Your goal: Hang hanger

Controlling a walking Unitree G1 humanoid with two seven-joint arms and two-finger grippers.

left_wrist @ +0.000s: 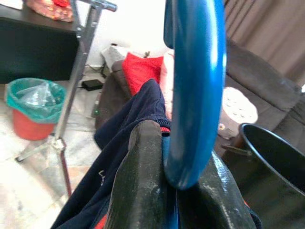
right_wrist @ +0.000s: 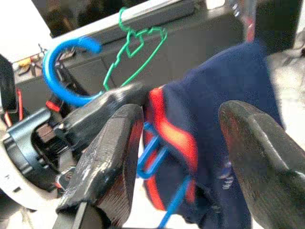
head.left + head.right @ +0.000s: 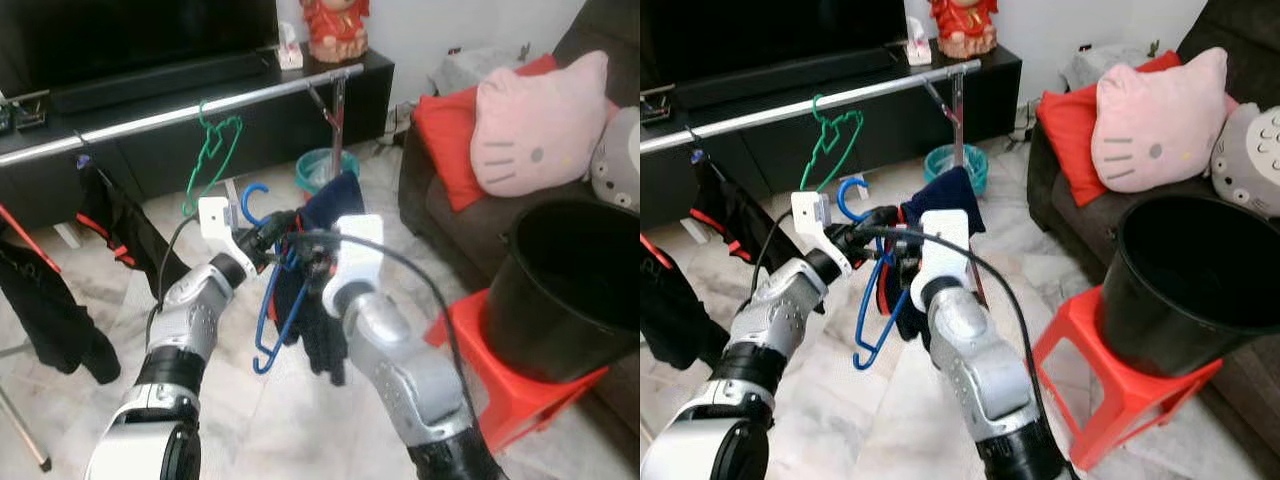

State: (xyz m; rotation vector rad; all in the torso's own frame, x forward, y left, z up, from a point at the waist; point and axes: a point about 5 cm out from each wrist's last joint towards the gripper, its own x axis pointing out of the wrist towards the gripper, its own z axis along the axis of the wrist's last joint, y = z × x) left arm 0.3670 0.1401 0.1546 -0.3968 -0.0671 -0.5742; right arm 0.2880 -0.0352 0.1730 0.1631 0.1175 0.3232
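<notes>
Your rail (image 3: 150, 118) doesn't carry the blue hanger so far, so the hang itself isn't done. The blue hanger (image 3: 268, 300), navy garment (image 3: 325, 215) on it, sits mid-air below the rail, left gripper (image 3: 268, 238) clamped on its neck, right gripper (image 2: 183, 157) spread wide around the cloth.

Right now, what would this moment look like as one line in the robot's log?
left gripper: shut on blue hanger | right gripper: open at navy garment | rail: green hanger hung

Black bucket (image 3: 570, 290) on red stool (image 3: 505, 385)
</notes>
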